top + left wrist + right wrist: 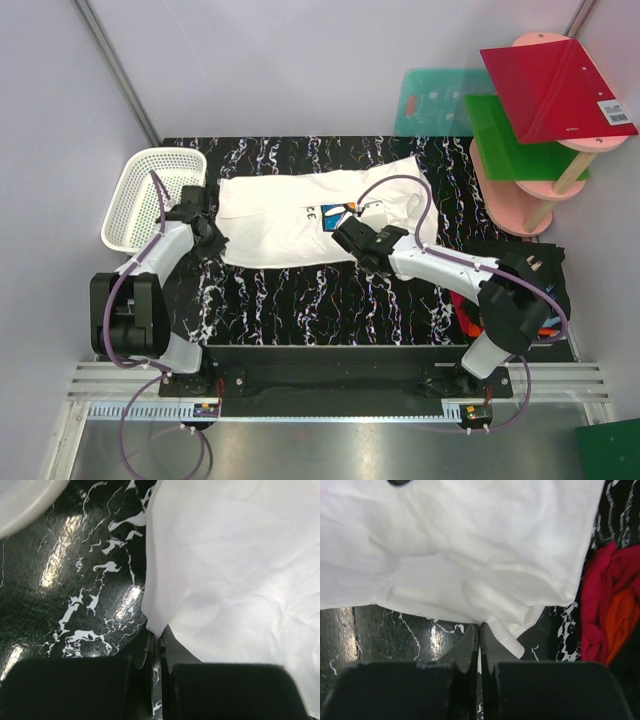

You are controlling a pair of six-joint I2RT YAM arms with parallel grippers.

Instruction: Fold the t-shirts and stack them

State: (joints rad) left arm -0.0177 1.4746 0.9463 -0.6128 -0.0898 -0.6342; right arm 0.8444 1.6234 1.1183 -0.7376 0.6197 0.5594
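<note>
**Surface and room.** The table (pixel 300 300) has a glossy black top with white marble veining. Pale grey walls (pixel 300 60) stand on three sides. A metal rail (pixel 330 385) runs along the near edge. A white mesh basket (pixel 140 190) sits at the far left corner. At the far right stands a pink shelf stand (pixel 545 190) carrying a red sheet and a green sheet; a teal sheet (pixel 430 100) leans on the back wall.

**Task item.** The white t-shirt (pixel 280 220) lies spread flat on the far middle of the table.

**Fingers.** The left fingers (pixel 144 652) are closed, pinching the shirt's left edge just right of the basket. The right fingers (pixel 467 652) are closed, pinching the shirt's near edge towards its right end.

**Hidden or unclear.**
- The shirt's blue and orange print (pixel 335 212) is partly covered by the right arm, so its design cannot be read.
- A dark heap of cloth (pixel 480 248) lies on the right side of the table, partly behind the right arm; its print cannot be made out.
- The red-orange t-shirt (pixel 612 605) is bunched at the right and cut off by the right wrist view's edge.
</note>
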